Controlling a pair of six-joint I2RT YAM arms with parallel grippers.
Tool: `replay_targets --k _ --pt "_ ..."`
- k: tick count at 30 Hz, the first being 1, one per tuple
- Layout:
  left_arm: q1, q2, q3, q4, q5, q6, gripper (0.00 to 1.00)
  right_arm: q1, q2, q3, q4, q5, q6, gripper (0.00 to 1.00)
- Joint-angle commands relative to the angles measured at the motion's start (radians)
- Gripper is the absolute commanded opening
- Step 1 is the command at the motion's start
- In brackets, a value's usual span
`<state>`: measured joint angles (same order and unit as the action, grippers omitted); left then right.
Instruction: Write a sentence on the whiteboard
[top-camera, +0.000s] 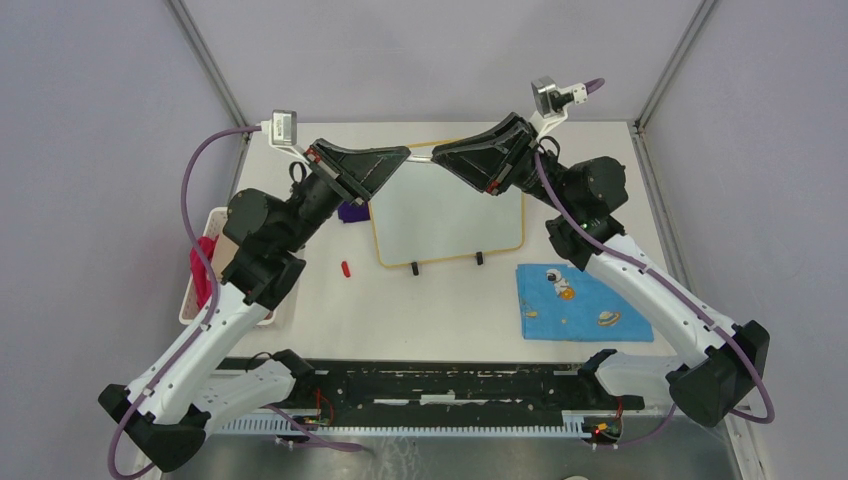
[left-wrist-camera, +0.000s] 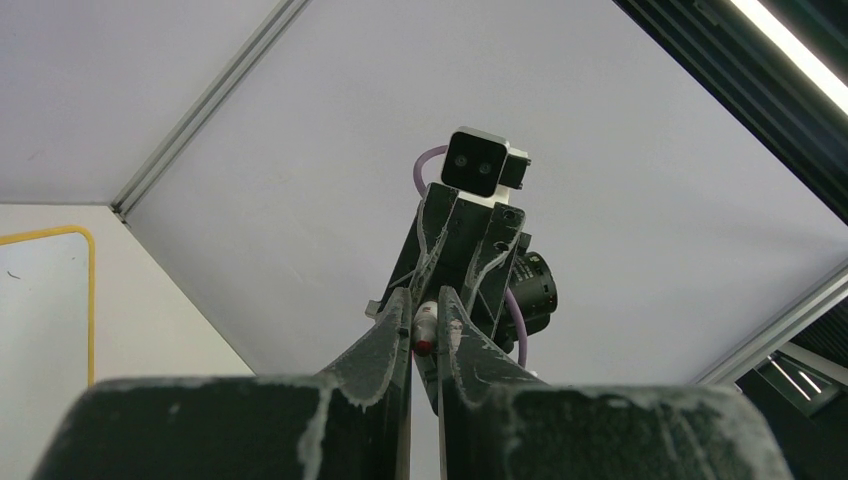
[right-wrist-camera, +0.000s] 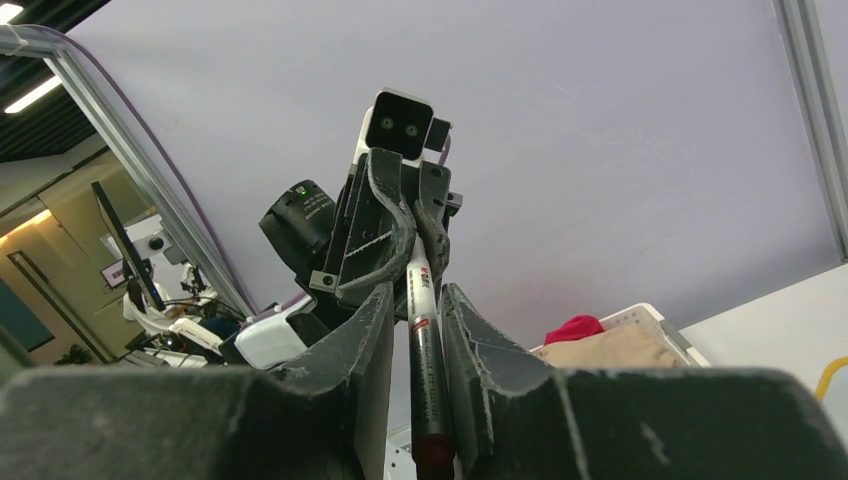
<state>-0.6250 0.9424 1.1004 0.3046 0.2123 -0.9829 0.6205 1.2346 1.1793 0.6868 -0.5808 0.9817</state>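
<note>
Whiteboard (top-camera: 450, 215) flat at mid-table, no writing to be made out from above, below both grippers. Left gripper (top-camera: 403, 152) and right gripper (top-camera: 440, 157) tip to tip over its far edge, left clamped on one end of a marker (top-camera: 421, 153), right still part open around the other — could twist loose and drop on a crooked pull or an early release. Nothing across the board: blue cloth (top-camera: 570, 300) right, basket (top-camera: 217, 216) far left, purple thing (top-camera: 350, 213) half under the left arm, small red piece (top-camera: 346, 268) — maybe a cap — off the near left corner.
</note>
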Motion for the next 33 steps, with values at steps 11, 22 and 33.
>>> replay_targets --k 11,22,33 --pt "0.002 0.018 0.040 -0.007 0.004 0.043 0.02 -0.001 -0.034 0.016 0.037 -0.035 -0.016 0.32" --pt "0.002 0.036 0.046 -0.003 0.008 0.029 0.02 -0.002 -0.043 0.014 0.011 -0.041 -0.037 0.23" --pt "0.001 0.027 0.001 0.019 -0.001 0.013 0.02 -0.001 -0.062 -0.030 0.084 -0.016 -0.014 0.02"
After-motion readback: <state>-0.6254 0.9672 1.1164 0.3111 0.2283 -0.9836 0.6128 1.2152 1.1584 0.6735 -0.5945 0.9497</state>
